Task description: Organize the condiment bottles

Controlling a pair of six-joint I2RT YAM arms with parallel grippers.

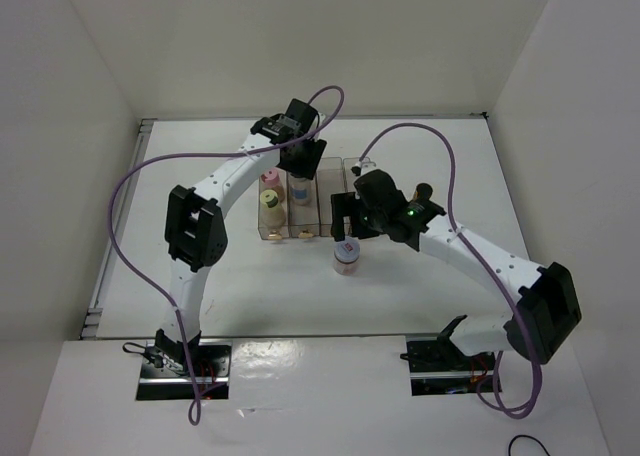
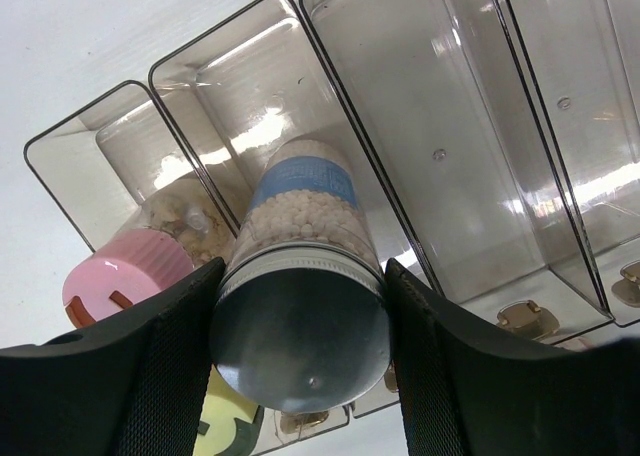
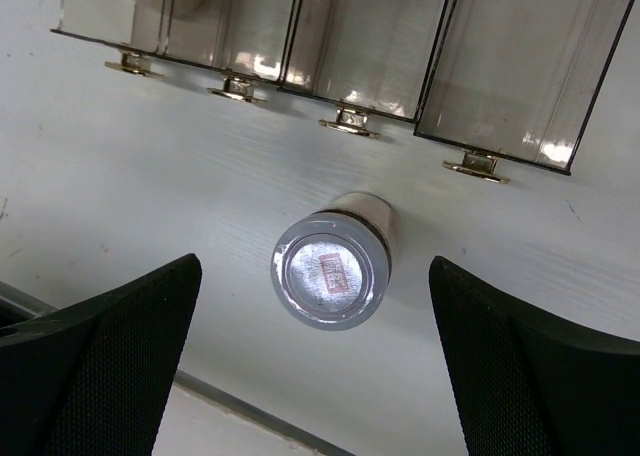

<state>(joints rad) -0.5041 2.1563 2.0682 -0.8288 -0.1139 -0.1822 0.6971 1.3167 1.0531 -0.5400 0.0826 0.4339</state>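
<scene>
The pink bottle [image 2: 125, 276] and yellow bottle [image 2: 230, 421] already sit in the leftmost bin [image 2: 60, 166]. The left gripper [image 2: 300, 286] pinches the silver-capped bottle [image 2: 300, 331] at the neighbouring bin [image 2: 230, 66]. The right gripper [image 3: 313, 271], spread wide, hovers over the jar [image 3: 330, 281], which is not yet binned, at frame centre.

A row of four clear rectangular plastic bins [image 1: 328, 181] stands on the white table [image 1: 450, 156], a little left of its middle. The bins sit side by side with their long sides running near to far. Their walls are smoky and dark-rimmed, and each has a small brass pull [image 3: 348, 122] on its near end. White panels [image 1: 300, 36] close the table in on the left, far and right sides. A metal rail [image 1: 113, 246] runs along the table's left edge. A loop of black cable [image 1: 525, 444] lies on the white ledge [image 1: 320, 396] at the near right corner.
</scene>
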